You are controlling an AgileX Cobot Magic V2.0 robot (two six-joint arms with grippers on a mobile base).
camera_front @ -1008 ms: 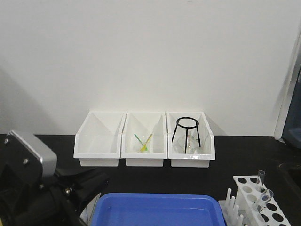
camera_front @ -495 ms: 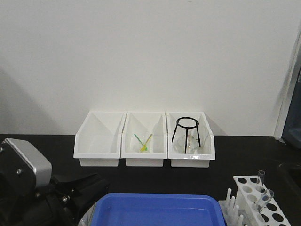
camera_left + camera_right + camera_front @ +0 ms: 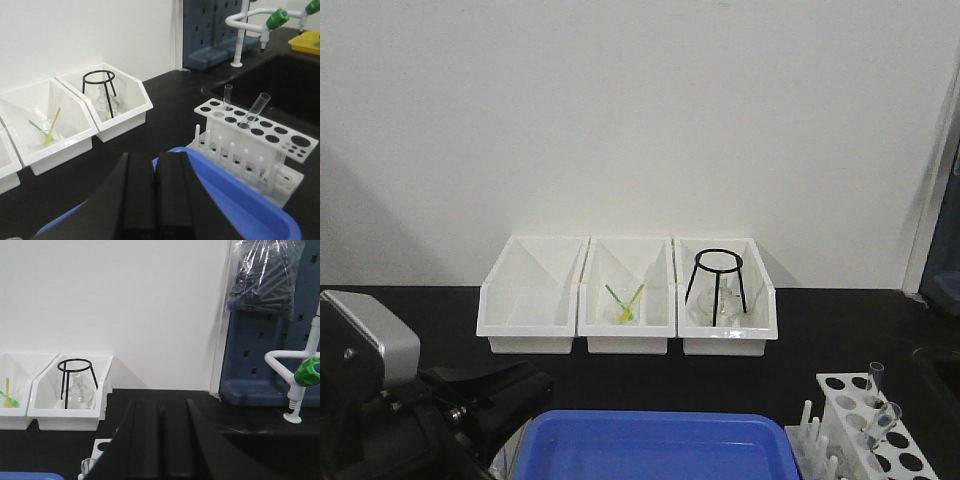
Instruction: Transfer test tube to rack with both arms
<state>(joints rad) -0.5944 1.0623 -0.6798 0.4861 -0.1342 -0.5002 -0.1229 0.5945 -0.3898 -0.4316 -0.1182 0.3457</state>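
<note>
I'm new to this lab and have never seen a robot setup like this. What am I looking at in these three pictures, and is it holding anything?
It is a two-armed robot at a black lab bench. One picture looks forward from the robot's front; the other two come from cameras on each wrist.

In the front view, the bulky black left arm with its grey housing sits low on the left. The black left gripper and right gripper look shut, with nothing held.

On the bench stand three white open bins; one holds a black wire tripod stand. Nearer lie a blue plastic tray and a white rack with round holes, carrying two slim clear glass test tubes.
</note>
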